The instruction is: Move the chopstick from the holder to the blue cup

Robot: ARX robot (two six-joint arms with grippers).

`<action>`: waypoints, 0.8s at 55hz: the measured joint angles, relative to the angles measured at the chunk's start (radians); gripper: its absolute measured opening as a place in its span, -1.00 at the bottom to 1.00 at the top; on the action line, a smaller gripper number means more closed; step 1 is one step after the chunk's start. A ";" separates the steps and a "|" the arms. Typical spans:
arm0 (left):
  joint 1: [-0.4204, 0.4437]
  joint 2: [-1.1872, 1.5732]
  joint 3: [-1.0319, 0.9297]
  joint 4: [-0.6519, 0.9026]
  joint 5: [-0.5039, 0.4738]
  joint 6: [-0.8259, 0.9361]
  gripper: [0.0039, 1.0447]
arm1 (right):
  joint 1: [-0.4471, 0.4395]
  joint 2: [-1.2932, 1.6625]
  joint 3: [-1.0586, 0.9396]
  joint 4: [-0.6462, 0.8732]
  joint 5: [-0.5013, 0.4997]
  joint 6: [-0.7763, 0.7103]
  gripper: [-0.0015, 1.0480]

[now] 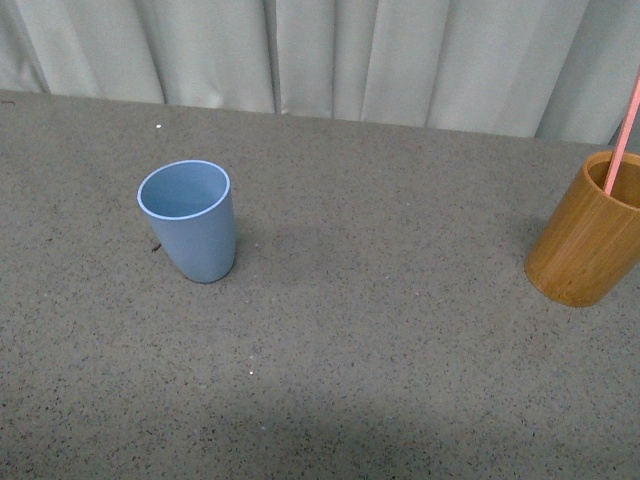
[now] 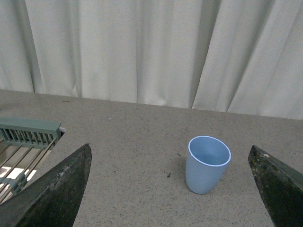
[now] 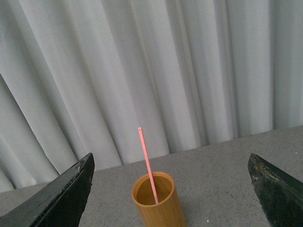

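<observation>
The blue cup (image 1: pixel 190 220) stands upright and empty on the grey table, left of centre in the front view. At the right edge sits the brown-orange holder (image 1: pixel 585 245) with a salmon-pink chopstick (image 1: pixel 624 130) leaning out of it. No arm shows in the front view. My left gripper (image 2: pixel 173 189) is open, its dark fingers (image 2: pixel 57 194) wide apart, with the cup (image 2: pixel 207 164) ahead between them, well short of contact. My right gripper (image 3: pixel 170 194) is open too; the holder (image 3: pixel 158 201) and chopstick (image 3: pixel 147 163) stand ahead between its fingers (image 3: pixel 277 189).
A pale pleated curtain (image 1: pixel 330 55) hangs along the table's far edge. A green slatted rack (image 2: pixel 28 135) with wire bars sits on the table in the left wrist view. Grey speckled tabletop (image 1: pixel 400 330) stretches between cup and holder.
</observation>
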 joint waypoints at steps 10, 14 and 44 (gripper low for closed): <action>0.000 0.000 0.000 0.000 0.000 0.000 0.88 | 0.000 0.000 0.000 0.000 0.000 0.000 0.82; 0.000 0.000 0.000 0.000 0.000 0.000 0.88 | 0.000 0.000 0.000 0.000 0.000 0.000 0.82; 0.000 0.000 0.000 0.000 0.000 0.000 0.88 | 0.000 0.000 0.000 0.000 0.000 0.000 0.82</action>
